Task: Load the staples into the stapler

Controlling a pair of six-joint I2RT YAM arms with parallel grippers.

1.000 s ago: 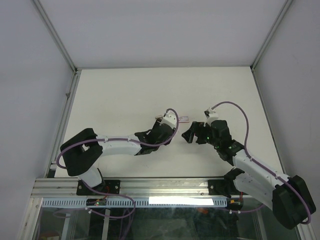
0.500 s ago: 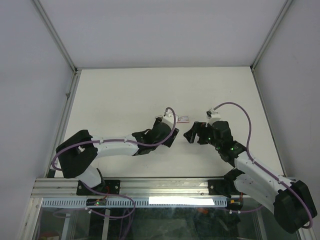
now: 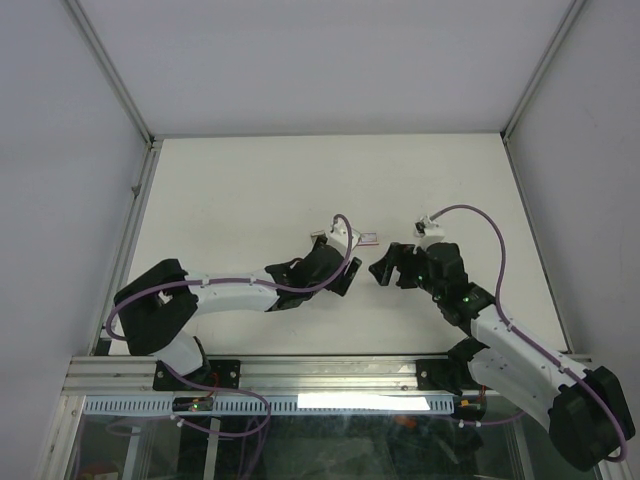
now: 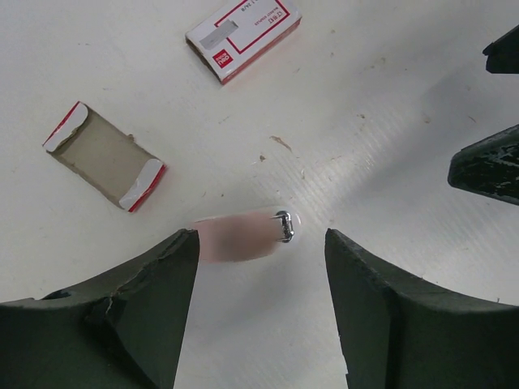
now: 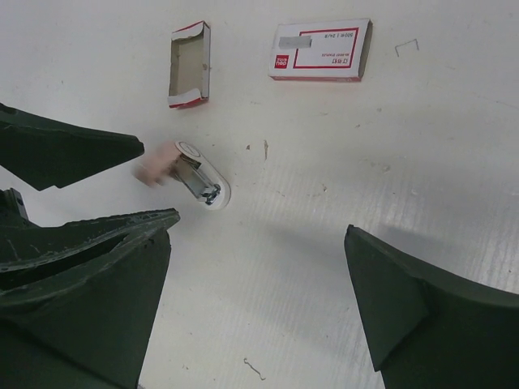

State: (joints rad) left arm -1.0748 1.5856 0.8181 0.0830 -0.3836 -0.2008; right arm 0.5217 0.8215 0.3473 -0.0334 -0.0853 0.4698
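Bright, even light washes the white worktop (image 4: 405, 105), leaving a faint sheen near its middle and only soft shadows. The stapler (image 4: 243, 235) has a smeared, blurred pink half in both wrist views.

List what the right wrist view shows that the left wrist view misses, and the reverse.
Right wrist only: a loose staple beside the box and another lower in frame. Left wrist only: nothing extra. Both: the box, the open tray, the stapler between the left gripper's open fingers, and the right gripper's fingers.
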